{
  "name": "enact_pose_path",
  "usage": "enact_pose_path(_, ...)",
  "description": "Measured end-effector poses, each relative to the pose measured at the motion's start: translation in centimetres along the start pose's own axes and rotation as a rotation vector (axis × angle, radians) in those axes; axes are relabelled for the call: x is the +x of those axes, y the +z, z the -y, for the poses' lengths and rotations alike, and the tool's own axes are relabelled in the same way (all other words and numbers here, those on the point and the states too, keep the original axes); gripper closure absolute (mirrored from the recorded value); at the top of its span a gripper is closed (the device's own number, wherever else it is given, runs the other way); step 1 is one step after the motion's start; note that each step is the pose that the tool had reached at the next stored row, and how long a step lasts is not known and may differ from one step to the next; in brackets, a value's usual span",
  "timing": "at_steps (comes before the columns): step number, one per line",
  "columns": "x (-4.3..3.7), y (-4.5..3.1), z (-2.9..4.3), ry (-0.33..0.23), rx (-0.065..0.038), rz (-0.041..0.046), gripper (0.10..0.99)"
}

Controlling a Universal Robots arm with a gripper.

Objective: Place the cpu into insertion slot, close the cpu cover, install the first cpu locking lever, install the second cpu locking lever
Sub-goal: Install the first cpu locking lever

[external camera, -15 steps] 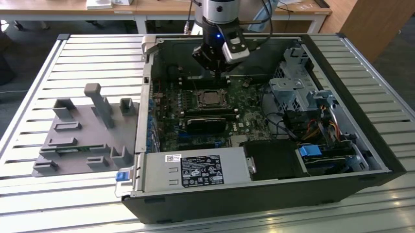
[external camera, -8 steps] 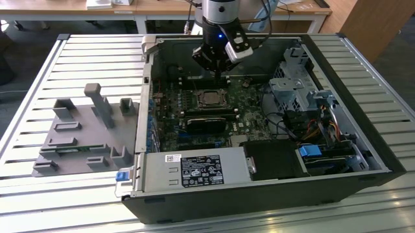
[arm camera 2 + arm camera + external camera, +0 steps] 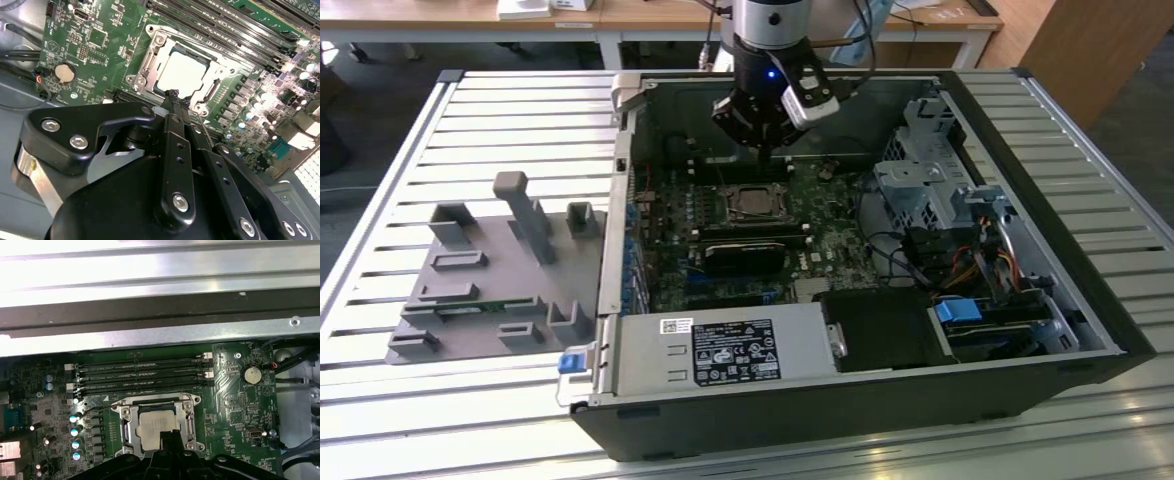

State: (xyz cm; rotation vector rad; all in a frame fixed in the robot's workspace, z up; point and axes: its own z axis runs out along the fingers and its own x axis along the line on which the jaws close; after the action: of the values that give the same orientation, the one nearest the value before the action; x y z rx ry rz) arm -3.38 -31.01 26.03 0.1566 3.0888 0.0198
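The small flat silvery square chip point(image 3: 182, 74) already sits in the metal-rimmed square socket point(image 3: 137, 80). The thin silvery frame cover point(image 3: 162, 45) looks down. The black jaws are squeezed together, empty, at the socket's edge. The locking levers likely remain.

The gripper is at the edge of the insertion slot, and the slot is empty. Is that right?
Not empty: the cpu lies in the insertion slot, seen in both wrist views. The gripper is at the slot's edge, as stated.
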Motion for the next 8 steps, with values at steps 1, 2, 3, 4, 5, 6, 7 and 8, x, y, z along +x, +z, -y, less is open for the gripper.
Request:
enact_pose_path(1,0.03,0.00,0.00,-0.001,0.000,-0.0008,0.980)
enact_pose_path(2,0.08,0.00,0.02,-0.002,0.000,-0.0008,0.980)
enact_pose_path(3,0.15,-0.01,0.04,-0.003,0.000,-0.0010,0.980)
enact_pose_path(4,0.28,-0.02,0.07,-0.004,0.000,-0.0011,0.980)
enact_pose_path(5,0.46,-0.02,0.11,-0.004,0.000,-0.0010,0.980)
enact_pose_path(6,0.64,-0.03,0.14,-0.005,0.000,-0.0010,0.980)
enact_pose_path(7,0.81,-0.03,0.17,-0.005,0.000,-0.0010,0.980)
enact_pose_path(8,1.00,-0.04,0.19,-0.005,0.000,-0.0011,0.980)
